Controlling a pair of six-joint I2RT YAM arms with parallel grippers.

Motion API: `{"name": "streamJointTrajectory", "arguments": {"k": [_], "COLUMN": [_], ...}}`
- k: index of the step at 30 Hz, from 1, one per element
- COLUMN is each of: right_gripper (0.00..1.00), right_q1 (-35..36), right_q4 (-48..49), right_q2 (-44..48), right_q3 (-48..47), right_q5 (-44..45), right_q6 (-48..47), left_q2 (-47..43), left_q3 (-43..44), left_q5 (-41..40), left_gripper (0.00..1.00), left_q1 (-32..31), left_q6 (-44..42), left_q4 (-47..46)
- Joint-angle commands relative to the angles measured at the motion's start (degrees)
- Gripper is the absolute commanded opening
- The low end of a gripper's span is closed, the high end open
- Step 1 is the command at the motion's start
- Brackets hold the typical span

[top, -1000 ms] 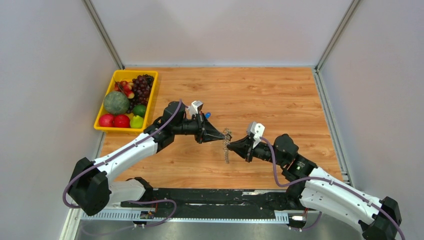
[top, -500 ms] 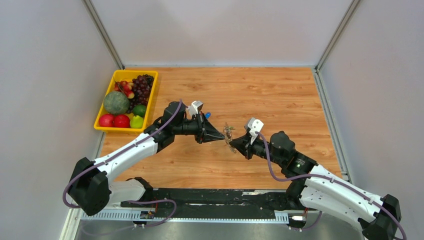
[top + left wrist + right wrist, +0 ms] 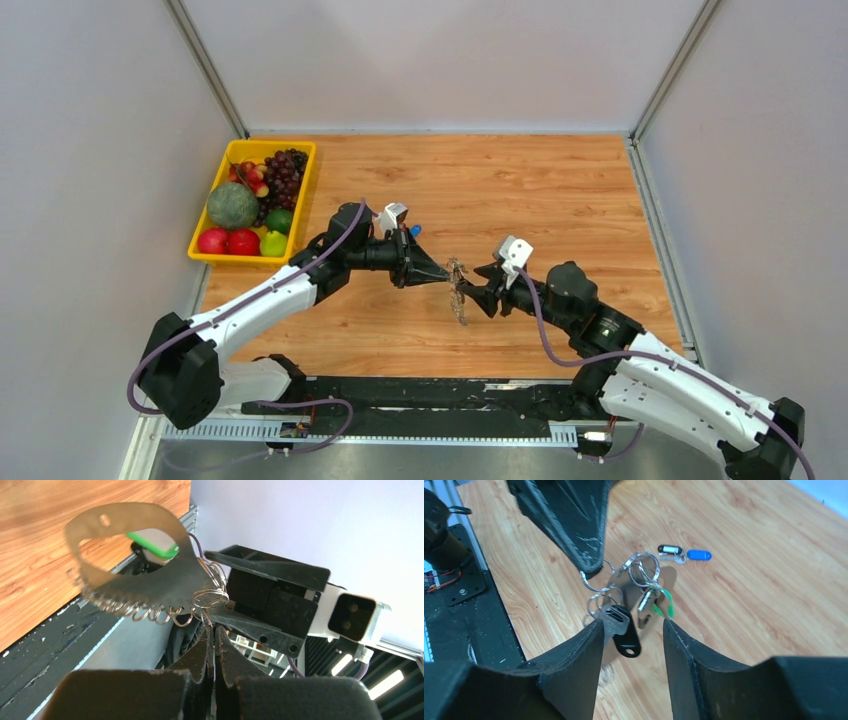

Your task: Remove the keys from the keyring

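Silvery keyring [image 3: 645, 575] with green tag dangling in air, two loose keys [image 3: 670, 549] lying on table [image 3: 749, 580]

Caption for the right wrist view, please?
Shut left gripper holds the keyring aloft; open right gripper faces its black-headed key.

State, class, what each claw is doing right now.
Left claw: closed, pinching the keyring.
Right claw: open, holding nothing.

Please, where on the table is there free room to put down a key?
Free: the far right wood of the table, between back wall and right arm; also the near strip between the arms. Crowded: the centre, where left end effector and right end effector meet at the keyring.
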State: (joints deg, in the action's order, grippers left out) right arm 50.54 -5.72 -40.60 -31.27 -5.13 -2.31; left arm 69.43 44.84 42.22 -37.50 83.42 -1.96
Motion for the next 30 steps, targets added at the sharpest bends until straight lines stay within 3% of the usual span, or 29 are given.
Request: {"name": "streamJointTrajectory", "arguments": {"k": [1,7,13,30], "right_gripper": [0.49,0.41,0.40,0.35], "right_q1": [-0.08,-0.08,0.60,2.20], "right_q4": [2.85,10.13,12.12,12.13], "right_q2": [4.96,7.43,2.29,-2.26], "right_q3": [-1.94,1.20,0.11,-0.64], "right_q5": [-6.17,-15.32,-18.68,-14.66], "right_q6": [-6.62,-11.87,-14.72,-17.29], "left_q2": [0.30,0.28,-0.22,-0.90], "left_q3": [2.36,2.27,2.27,2.14], "left_q5": [1.69,1.82,2.23,2.91], "left_gripper": [0.00,0.00,0.00,0.00], "left_q1": [0.06,0.06,-0.10,-0.74], "left_q6": [-0.12,0.14,0.21,0.84], "left_q4": [-1.62,-1.92,-1.82,-2.22]}}
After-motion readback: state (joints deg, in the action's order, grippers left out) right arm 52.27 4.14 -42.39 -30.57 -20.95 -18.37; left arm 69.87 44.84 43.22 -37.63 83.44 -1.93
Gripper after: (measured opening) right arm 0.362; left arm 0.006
